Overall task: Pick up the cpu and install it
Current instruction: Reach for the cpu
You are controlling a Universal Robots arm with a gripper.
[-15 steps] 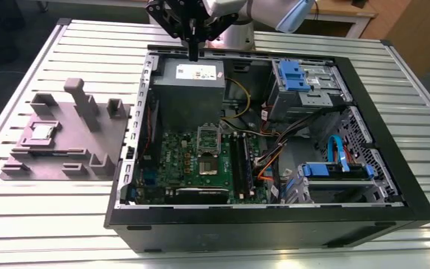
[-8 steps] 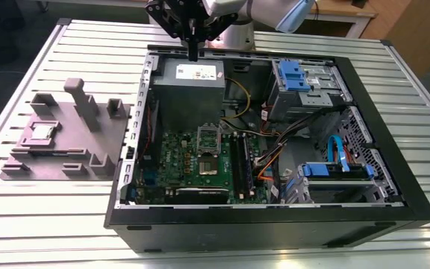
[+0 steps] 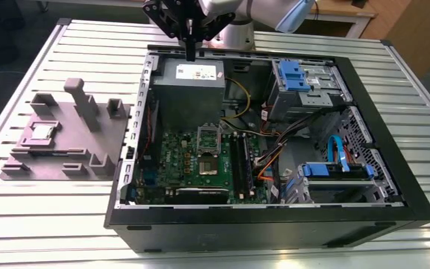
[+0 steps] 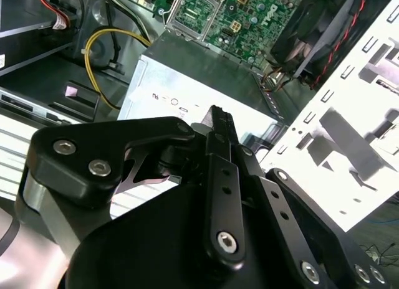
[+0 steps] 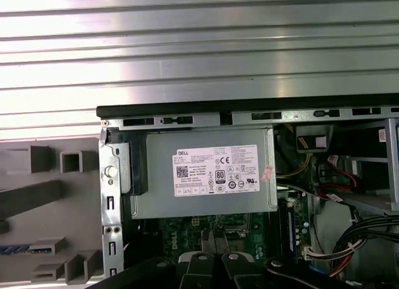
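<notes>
**Gripper closed and empty above the case, cpu on the fixture**

Gripper [image 3: 191, 53] hangs at 12 o'clock on the exterior view's dial. It points straight down over the far edge of the grey power supply box [image 3: 188, 84], clear of it and touching nothing. In the second wrist view its black fingers [image 4: 216, 124] are pressed together with nothing between them.

The cpu [image 3: 43, 132] lies at 9 o'clock on the same dial, well apart from the gripper. It sits flat, silvery top up, in a square recess of the purple-grey fixture [image 3: 88, 140]. The fixture stands on the slatted metal table [image 3: 51, 224], just beside the open computer case [image 3: 379, 218], on its 9 o'clock side.

Inside the case, the green motherboard [image 3: 177, 162] lies at 6 o'clock from the power supply box. On the board, near the middle of the exterior view, is the silver socket frame [image 3: 209, 137].

At 3 o'clock within the case are blue-handled drive bays [image 3: 293, 75] and loose cables [image 3: 275, 145].

In the first wrist view the power supply box shows its white label, with the motherboard just past it. The fixture's grey blocks are off to one side, outside the case wall.
</notes>
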